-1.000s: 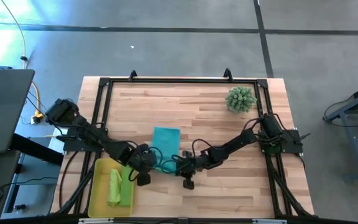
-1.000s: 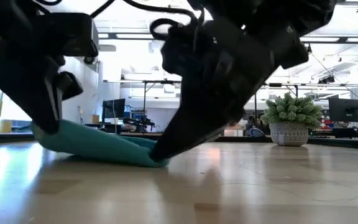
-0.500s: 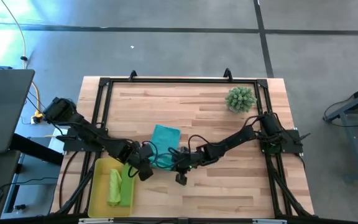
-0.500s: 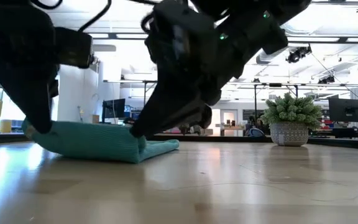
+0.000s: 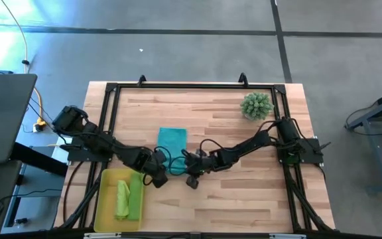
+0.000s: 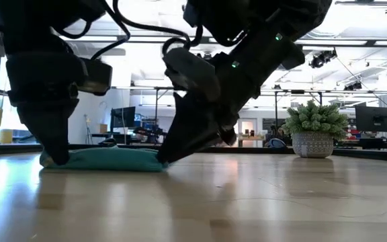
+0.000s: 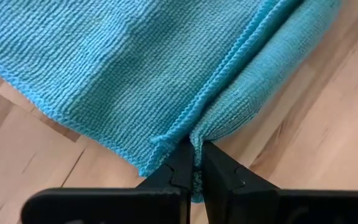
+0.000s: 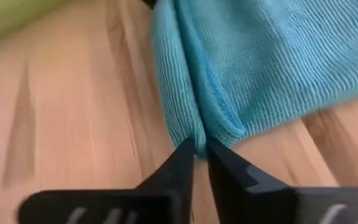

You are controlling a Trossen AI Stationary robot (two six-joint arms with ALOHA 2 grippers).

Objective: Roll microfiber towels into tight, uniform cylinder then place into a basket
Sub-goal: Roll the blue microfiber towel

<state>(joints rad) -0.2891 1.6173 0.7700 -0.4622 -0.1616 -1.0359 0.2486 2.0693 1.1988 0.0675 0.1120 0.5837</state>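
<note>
The teal towel (image 5: pixel 172 141) lies flat on the wooden table with its near end turned over into a fold. My left gripper (image 5: pixel 159 166) is shut on that fold's left end, and my right gripper (image 5: pixel 186 166) is shut on its right end. In the low view the towel (image 6: pixel 106 160) lies low between the left gripper (image 6: pixel 59 160) and the right gripper (image 6: pixel 163 160). The yellow basket (image 5: pixel 105 199) sits at the near left. Two rolled lime green towels (image 5: pixel 128 199) lie in it. My left gripper pinches the left end of the towel's folded near edge (image 7: pixel 199 134) between its two fingertips, several layers thick. The fingers come steeply from above, and the towel rests on the table. My right gripper pinches the right end of the same fold (image 8: pixel 199 132) at its fingertips, slanting down from the table's right. The fold lies on the wood.
A spiky green plant in a pot (image 5: pixel 256 106) stands at the far right of the table. A black frame (image 5: pixel 178 86) runs along the table's edges. Bare wood shows to the right of the towel and near the front edge.
Both grippers have carried the towel's near end toward the far edge and drawn closer together. The right one went toward the far edge. The held fold came down onto the towel and now lies low. The towel shows shorter from above, and its far end has stayed down.
</note>
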